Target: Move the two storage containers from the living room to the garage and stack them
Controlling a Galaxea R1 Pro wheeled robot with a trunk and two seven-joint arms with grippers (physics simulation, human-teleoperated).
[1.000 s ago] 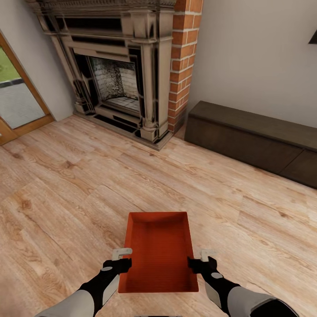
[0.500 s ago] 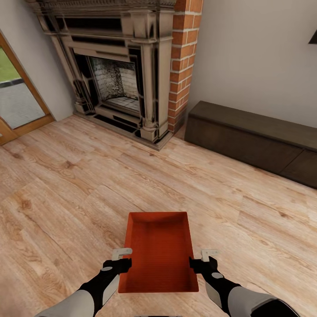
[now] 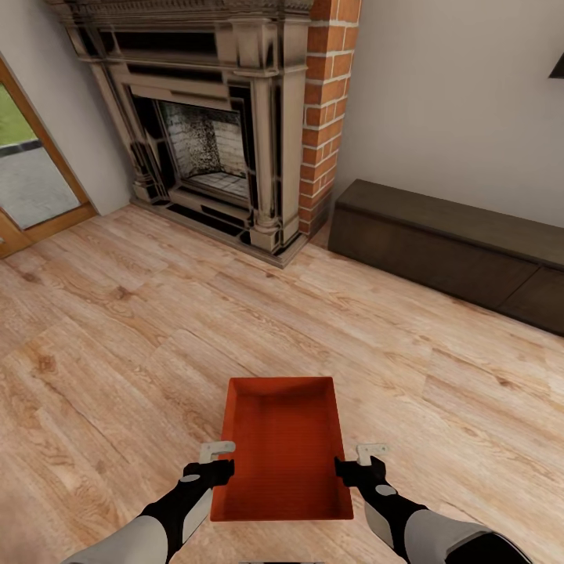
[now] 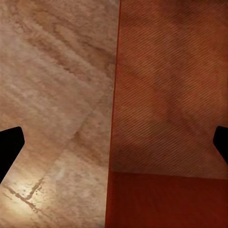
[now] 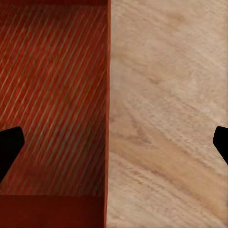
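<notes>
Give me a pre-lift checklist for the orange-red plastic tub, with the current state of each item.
1. Left gripper at the orange-red rectangular plastic tub's left wall: ok; the wrist view shows the wall edge running between the open fingers.
2. Right gripper at the right wall: ok, wall likewise between its fingers.
3. Jaws shut on the walls: not ok, both stand wide open.
4. Grippers level with each other across the tub: ok, roughly mirrored in the head view.
5. Tub empty: ok, only the ribbed bottom shows.
6. Tub resting flat on the light wood-plank floor: cannot tell for sure.
</notes>
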